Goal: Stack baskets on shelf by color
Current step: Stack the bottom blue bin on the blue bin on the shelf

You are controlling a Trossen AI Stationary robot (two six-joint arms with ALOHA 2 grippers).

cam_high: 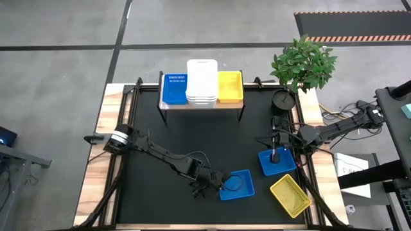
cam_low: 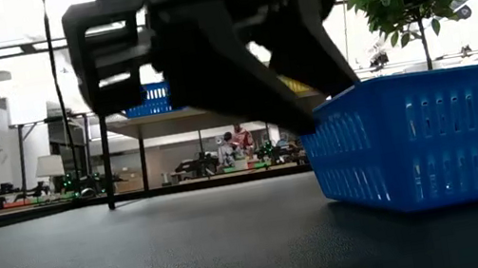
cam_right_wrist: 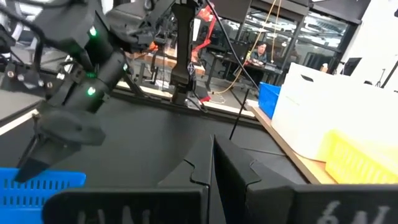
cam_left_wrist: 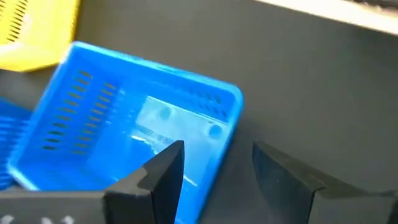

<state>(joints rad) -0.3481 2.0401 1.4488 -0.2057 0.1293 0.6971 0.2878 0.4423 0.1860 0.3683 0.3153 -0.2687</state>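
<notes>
Baskets sit stacked on the shelf (cam_high: pixel 202 106) at the surface's back edge. One blue basket (cam_high: pixel 237 185) lies near the front edge. The left hand (cam_high: pixel 217 185) is spread at its rim and should pinch the wall squarely. The right hand (cam_high: pixel 275 156), pressed together, rests over another blue basket (cam_high: pixel 287 164).

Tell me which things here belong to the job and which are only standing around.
Job: shelf; blue, white and yellow baskets on it; two blue baskets and one yellow basket on the table; left gripper.
Not job: potted plant.
</notes>
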